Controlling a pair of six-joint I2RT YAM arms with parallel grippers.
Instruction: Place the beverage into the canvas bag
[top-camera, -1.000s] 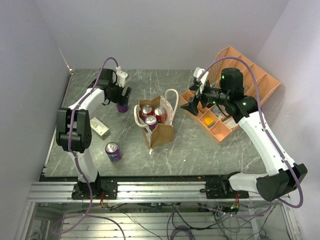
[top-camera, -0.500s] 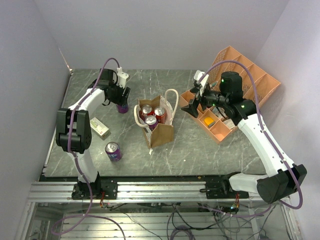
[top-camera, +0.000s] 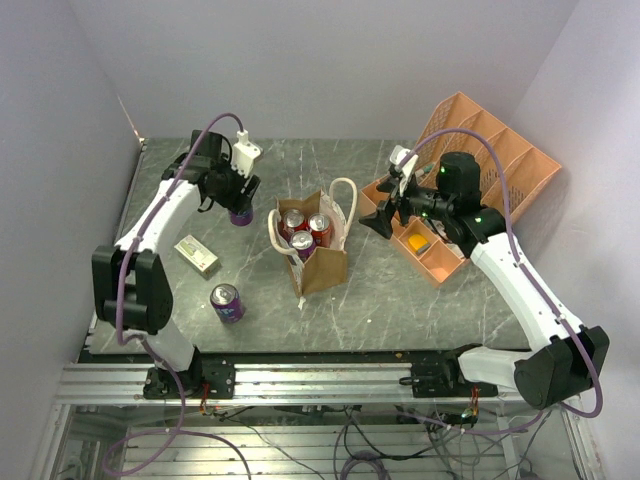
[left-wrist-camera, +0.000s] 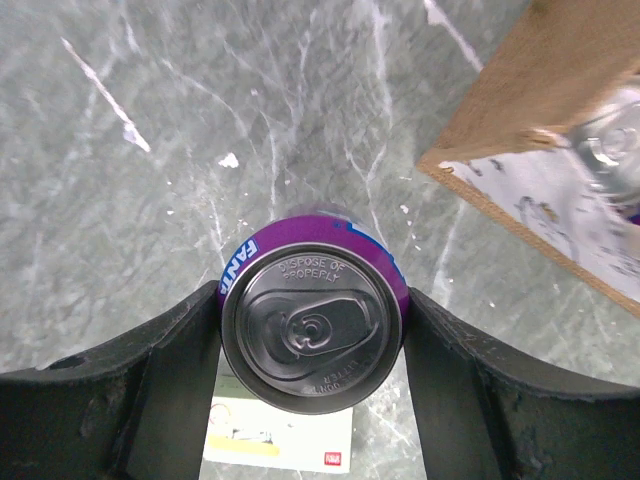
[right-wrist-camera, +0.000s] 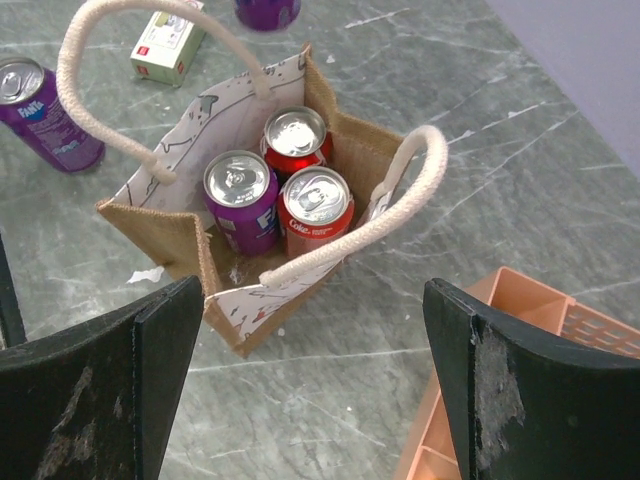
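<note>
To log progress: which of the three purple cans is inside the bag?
The purple can beside two red cans in the canvas bag. One other sits in the left gripper's jaws, another on the table.

L wrist view: small box (left-wrist-camera: 290, 445) mostly hidden under the held purple can (left-wrist-camera: 312, 345), print too small to read. Can label shows "FANTA". Only a corner of the canvas bag (left-wrist-camera: 545, 90) in frame, far right. R wrist view: orange organizer (right-wrist-camera: 500, 320) cut off near right; loose can (right-wrist-camera: 45, 110) clipped at left edge. Top view: organizer contents too small to ID.
</note>
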